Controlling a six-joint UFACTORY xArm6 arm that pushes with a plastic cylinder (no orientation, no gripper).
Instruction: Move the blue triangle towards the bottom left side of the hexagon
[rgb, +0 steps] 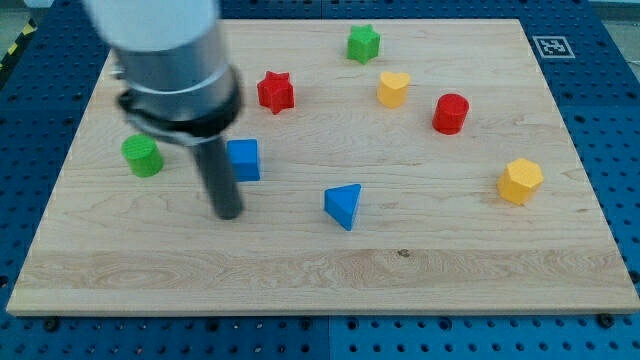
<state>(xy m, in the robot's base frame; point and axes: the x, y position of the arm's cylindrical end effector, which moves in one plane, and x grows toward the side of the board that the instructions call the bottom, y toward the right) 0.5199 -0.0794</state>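
Observation:
The blue triangle (343, 205) lies near the board's middle, a little toward the view's bottom. The yellow hexagon (521, 181) sits at the view's right. My tip (228, 213) rests on the board well to the left of the blue triangle, just below and left of the blue cube (244, 160). The rod rises from the tip to the grey arm body at the view's top left.
A green cylinder (142, 155) sits at the left. A red star (275, 92), a green star (364, 43), a yellow heart (394, 89) and a red cylinder (451, 113) spread across the top. The wooden board (320, 285) rests on a blue pegboard.

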